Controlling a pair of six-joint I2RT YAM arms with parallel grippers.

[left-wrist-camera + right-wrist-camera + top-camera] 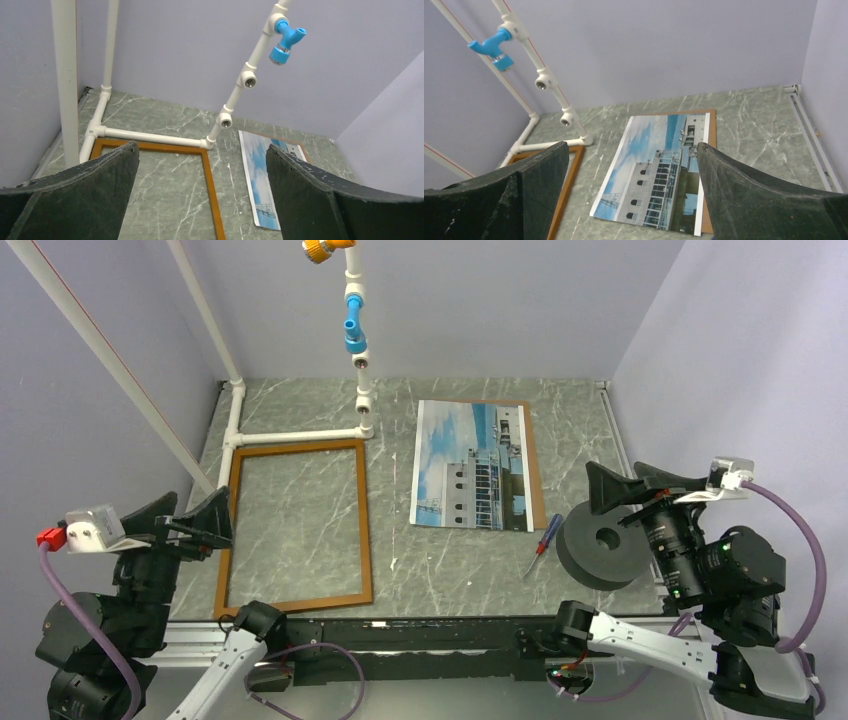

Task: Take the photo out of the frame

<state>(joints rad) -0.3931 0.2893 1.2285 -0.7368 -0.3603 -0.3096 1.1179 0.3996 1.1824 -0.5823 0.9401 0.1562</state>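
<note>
1. Left gripper (201, 150): the jaws stand wide open and hold nothing. Neither finger touches an object.
2. Right gripper (631, 146): the jaws stand wide open and hold nothing.
3. The frame (295, 528) lies flat on the table (580, 430), ahead of and below the left jaws. In the left wrist view, its far rail and one side rail run through the gap between the two fingers. The marbled table surface shows through its opening.
4. The photo (472, 465) lies face up outside the frame, ahead of and below the right jaws. In the right wrist view it fills most of the gap between the fingers. It is well apart from the frame.
5. A brown backing board (527, 440) lies under the photo. Its edge shows along the photo's far and outer sides.
6. A white pipe structure (300, 436) runs just beyond the frame's far rail, ahead of the left jaws.
7. A screwdriver (543, 540) lies between the photo's near corner and a grey foam ring (603, 545), which sits just below the right jaws.
</note>
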